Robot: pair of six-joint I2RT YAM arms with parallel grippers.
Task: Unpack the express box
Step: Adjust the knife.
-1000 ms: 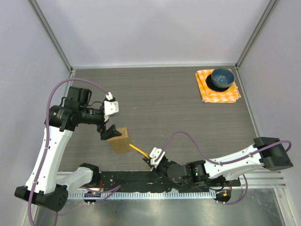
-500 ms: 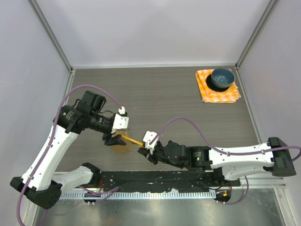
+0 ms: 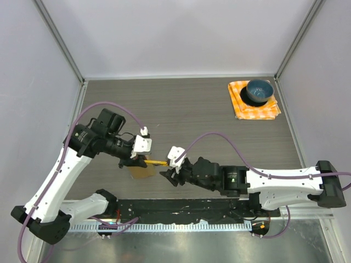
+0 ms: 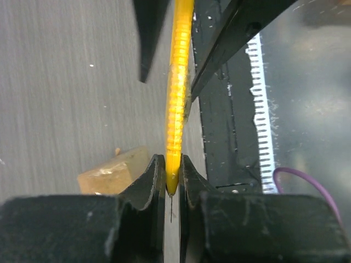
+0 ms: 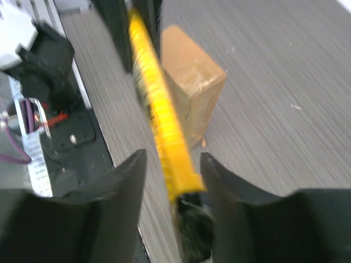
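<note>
The express box (image 3: 142, 171) is a small brown carton on the table near the front edge, also in the left wrist view (image 4: 112, 172) and the right wrist view (image 5: 192, 93). A yellow ridged knife (image 3: 156, 163) with a black end hangs level above it. My left gripper (image 3: 140, 160) is shut on one tip of the knife (image 4: 178, 98), just above the box. My right gripper (image 3: 168, 175) is open; its jaws (image 5: 173, 164) stand apart on either side of the black end of the knife (image 5: 159, 120), with gaps showing.
A blue bowl (image 3: 259, 91) sits on an orange checked cloth (image 3: 253, 108) at the far right corner. The black base rail (image 3: 181, 211) runs along the near edge just below both grippers. Grey walls close the left, far and right sides.
My left gripper came over the box and shut on the yellow knife. My right gripper, which held the knife, has opened around its black end.
</note>
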